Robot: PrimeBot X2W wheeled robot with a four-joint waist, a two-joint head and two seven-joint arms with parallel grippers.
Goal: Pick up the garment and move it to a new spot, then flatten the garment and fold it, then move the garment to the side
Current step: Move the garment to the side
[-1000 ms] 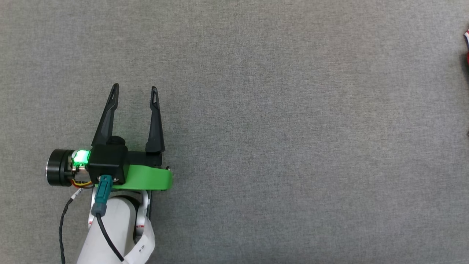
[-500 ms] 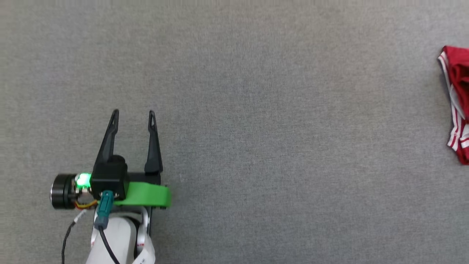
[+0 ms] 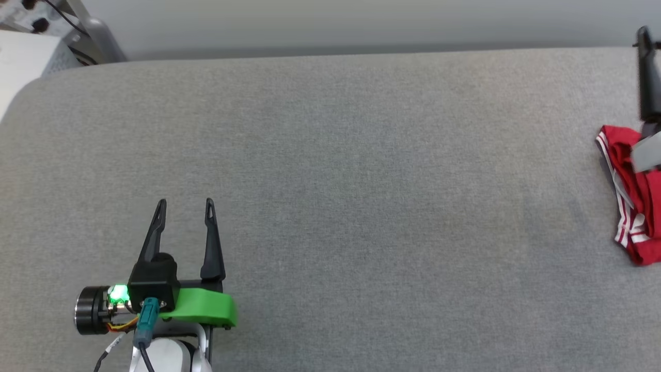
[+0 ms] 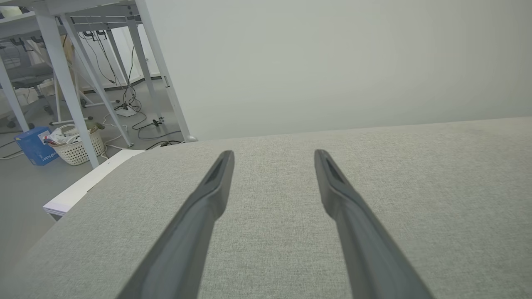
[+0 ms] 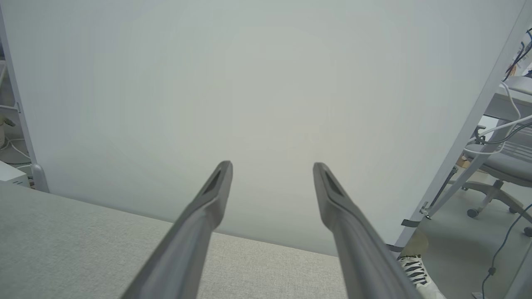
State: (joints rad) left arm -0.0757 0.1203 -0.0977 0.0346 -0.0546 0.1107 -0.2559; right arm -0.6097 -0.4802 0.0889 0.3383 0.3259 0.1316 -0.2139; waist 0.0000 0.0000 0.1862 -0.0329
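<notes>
The garment (image 3: 631, 206) lies loosely folded at the right edge of the head view, red with red-and-white stripe trim, partly cut off by the frame. One dark finger (image 3: 643, 77) of my right arm stands just beyond it, pointing at the table's far edge. In the right wrist view my right gripper (image 5: 272, 164) is open and holds nothing, looking past the table edge at a pale wall. My left gripper (image 3: 185, 202) is far from the garment at the lower left, open over bare grey cloth. The left wrist view also shows the left gripper (image 4: 273, 153) with nothing between its fingers.
The grey cloth-covered table (image 3: 361, 181) ends at a far edge below a pale wall. Off its left corner are table legs (image 4: 62, 70), a white basket (image 4: 77, 145) and a blue box (image 4: 35, 145). A person's shoe (image 5: 413, 265) and an office chair (image 5: 498, 166) are beyond the right side.
The head camera has tilted up: the whole picture slid down, bringing the table's far edge, more of the garment and the right finger into view. The left gripper stays open.
</notes>
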